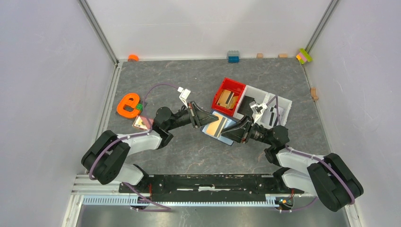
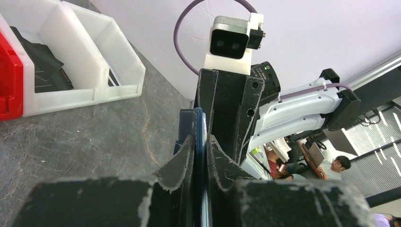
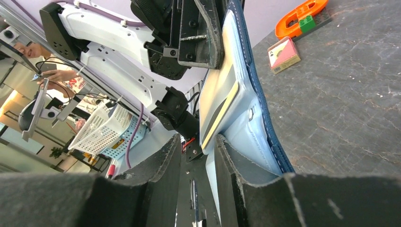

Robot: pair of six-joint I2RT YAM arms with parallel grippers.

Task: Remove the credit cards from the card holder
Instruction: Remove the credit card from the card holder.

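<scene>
My left gripper [image 2: 201,150] is closed tight on one edge of the card holder [image 2: 189,124], with the navy cover pinched between both fingers; the holder stands spread open and tilted on edge over the table [image 1: 189,151], between my two grippers near the middle of it; I cannot tell whether its lower rim touches the table. My right gripper [image 3: 198,153] faces the holder from the opposite side with its jaws partly apart, astride the near end of a credit card [image 3: 218,87]; a gap shows beside the card, so I am not pinching it. The card lies flat against the holder's light blue inside, its tan edge towards me. Beyond the holder, on the far side, sits a red tray [image 1: 226,84] with tan, dark-striped cards in it; a white tray [image 1: 283,101] touches it on its right, holding dark pieces. Off to my left, an orange letter-shaped piece [image 1: 127,105] lies on the table; just beside it is a small pinkish rectangle [image 3: 283,54], and I cannot tell whether that is a card.
</scene>
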